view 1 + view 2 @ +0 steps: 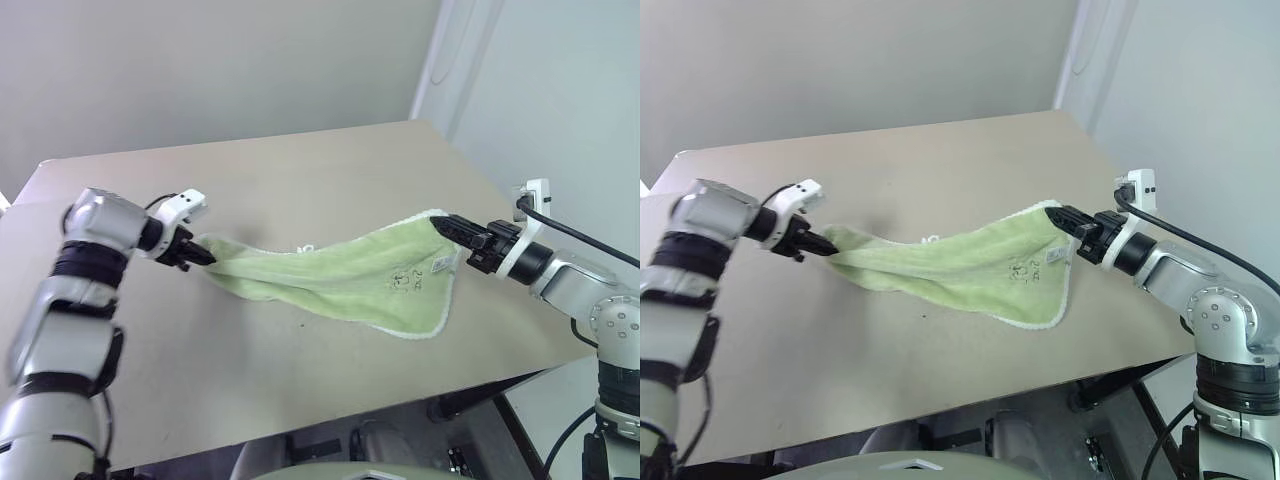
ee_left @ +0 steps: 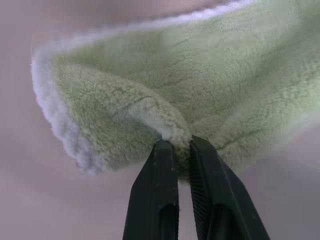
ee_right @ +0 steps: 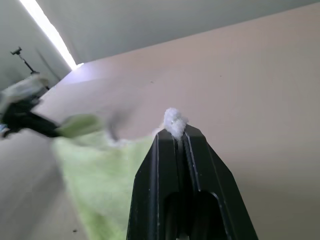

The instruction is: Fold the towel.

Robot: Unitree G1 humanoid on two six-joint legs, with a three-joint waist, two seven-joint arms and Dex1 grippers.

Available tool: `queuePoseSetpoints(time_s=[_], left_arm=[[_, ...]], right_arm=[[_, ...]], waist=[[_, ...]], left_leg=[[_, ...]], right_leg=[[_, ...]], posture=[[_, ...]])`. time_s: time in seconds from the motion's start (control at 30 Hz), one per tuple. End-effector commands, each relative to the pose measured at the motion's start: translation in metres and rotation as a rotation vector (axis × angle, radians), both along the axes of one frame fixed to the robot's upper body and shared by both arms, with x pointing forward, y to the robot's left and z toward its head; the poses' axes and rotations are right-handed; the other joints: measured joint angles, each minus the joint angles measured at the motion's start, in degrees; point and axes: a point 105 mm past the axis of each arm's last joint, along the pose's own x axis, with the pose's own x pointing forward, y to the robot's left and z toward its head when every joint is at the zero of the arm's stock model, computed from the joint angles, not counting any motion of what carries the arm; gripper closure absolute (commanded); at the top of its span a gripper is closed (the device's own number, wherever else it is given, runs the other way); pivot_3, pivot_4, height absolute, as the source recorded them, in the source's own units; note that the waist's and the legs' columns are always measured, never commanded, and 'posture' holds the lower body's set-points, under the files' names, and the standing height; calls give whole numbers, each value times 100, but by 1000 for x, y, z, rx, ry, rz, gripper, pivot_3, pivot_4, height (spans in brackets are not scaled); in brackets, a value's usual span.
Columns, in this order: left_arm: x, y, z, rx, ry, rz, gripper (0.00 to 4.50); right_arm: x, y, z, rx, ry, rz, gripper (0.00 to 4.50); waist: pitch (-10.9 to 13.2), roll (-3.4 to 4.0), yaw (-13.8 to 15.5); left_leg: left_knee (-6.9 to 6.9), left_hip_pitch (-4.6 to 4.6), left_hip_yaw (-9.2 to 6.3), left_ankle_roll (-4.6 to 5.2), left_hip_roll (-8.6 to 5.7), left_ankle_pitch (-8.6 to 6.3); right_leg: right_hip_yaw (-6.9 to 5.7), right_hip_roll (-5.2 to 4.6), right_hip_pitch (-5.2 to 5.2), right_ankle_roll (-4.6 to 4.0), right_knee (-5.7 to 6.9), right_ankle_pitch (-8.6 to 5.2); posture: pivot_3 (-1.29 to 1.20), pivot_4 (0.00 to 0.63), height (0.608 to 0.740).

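The towel (image 1: 340, 275) hangs stretched above the desk (image 1: 300, 170), left tool (image 1: 205, 256) and right tool (image 1: 440, 224) each clamped on an opposite corner (middle sagging).

text: none readable | towel (image 1: 340, 280): small dark printed mark, too small to read

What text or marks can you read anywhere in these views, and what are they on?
Small dark print on the light green terry towel, near the corner pinched by the right claw: too small and blurred to read.
No readable text on the beige table or the grey wall.
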Motion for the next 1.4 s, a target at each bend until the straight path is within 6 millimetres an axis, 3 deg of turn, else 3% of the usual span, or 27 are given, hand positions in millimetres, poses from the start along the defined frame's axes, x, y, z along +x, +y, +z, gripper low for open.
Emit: queuePoseSetpoints(time_s=[0.03,0.13,0.27,0.5,0.57,0.67,0.8,0.93,1.03,1.17,1.23,1.4], left_arm=[[-35,-11,5,4,42,-163,4060],[-46,-4,-3,26,55,-169,4060],[-49,4,-27,19,82,-122,4060],[-40,0,-41,-37,68,-61,1650],[-35,-5,-27,-122,52,-64,964],[-28,-9,0,-245,15,-83,964],[-7,7,39,-371,-136,-18,964],[14,26,53,-414,-207,133,964],[21,41,39,-335,-196,204,964],[31,44,13,-263,-156,295,964],[36,36,-3,-256,-111,349,964],[35,-10,-50,-297,15,314,964]], right_arm=[[3,4,10,-1,-56,22,4500],[4,6,5,-27,-48,27,4500],[5,6,-3,-65,-34,23,4500],[0,4,-12,-93,-14,17,4500],[0,3,-13,-105,-9,15,4500],[-1,4,-15,-124,-6,22,4500],[-3,5,-19,-153,1,39,4500],[-2,6,-19,-170,-1,44,4500],[0,10,-18,-180,-4,58,4500],[3,15,-19,-189,-3,72,4500],[4,17,-19,-188,-6,78,4500],[6,23,-21,-183,-12,80,4500]], waist=[[0,4,23],[1,4,69],[2,6,39],[2,6,43],[2,5,51],[3,3,42],[3,4,26],[3,4,22],[2,5,17],[2,1,45],[1,0,70],[1,-2,69]], left_leg=[[0,-2,4,0,-1,0],[17,-2,4,0,-6,0],[36,7,5,0,-9,0],[34,9,10,1,-9,1],[35,9,12,1,-10,1],[45,9,13,1,-10,1],[51,10,17,1,-11,1],[51,10,18,1,-12,1],[50,13,22,1,-14,1],[54,12,24,1,-14,1],[64,8,22,2,-14,1],[100,-6,22,1,-23,1]], right_leg=[[2,-4,-2,0,0,0],[3,-10,3,3,4,2],[6,-3,19,18,3,11],[10,15,21,26,4,15],[10,15,21,27,4,15],[6,18,22,33,7,18],[7,17,24,44,7,15],[8,21,23,48,9,15],[11,20,24,59,10,16],[13,20,24,58,12,18],[12,19,26,64,13,22],[15,6,37,79,8,38]], posture=[[0,0,740],[0,0,740],[0,0,740],[0,0,740],[0,0,740],[0,0,740],[0,0,740],[0,0,740],[0,0,740],[0,0,740],[0,0,740],[0,0,740]])
